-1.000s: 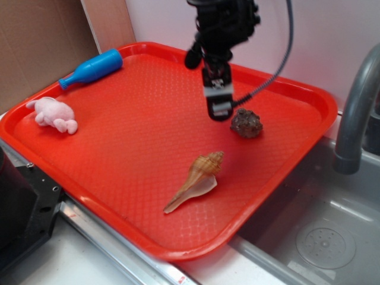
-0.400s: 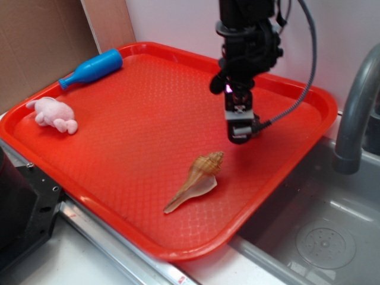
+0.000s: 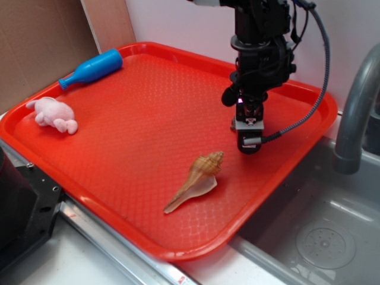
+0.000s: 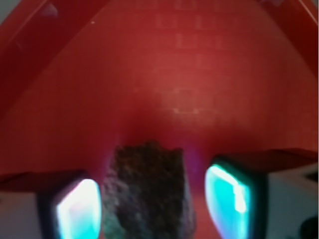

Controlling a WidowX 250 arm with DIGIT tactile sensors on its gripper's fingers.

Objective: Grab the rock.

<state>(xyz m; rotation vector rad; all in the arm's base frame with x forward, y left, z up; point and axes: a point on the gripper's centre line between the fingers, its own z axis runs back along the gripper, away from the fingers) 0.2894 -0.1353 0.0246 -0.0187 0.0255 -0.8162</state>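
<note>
Seashell (image 3: 197,178) lies nearest on the red tray (image 3: 119,154), tan, point toward the near edge. Just beyond it, the gripper (image 3: 249,139) is down at the tray's right side, hiding the rock from the room view. Wrist view: rock (image 4: 148,191) sits between the two fingers (image 4: 77,209), jaws spread, small gaps each side, not clamped. Pink plush (image 3: 53,114) far left; blue bottle (image 3: 92,68) at the far-left rim.

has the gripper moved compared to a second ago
Yes. Against the seashell, which has stayed put, the gripper has shifted right and lower in the exterior view, now straddling the rock.
</note>
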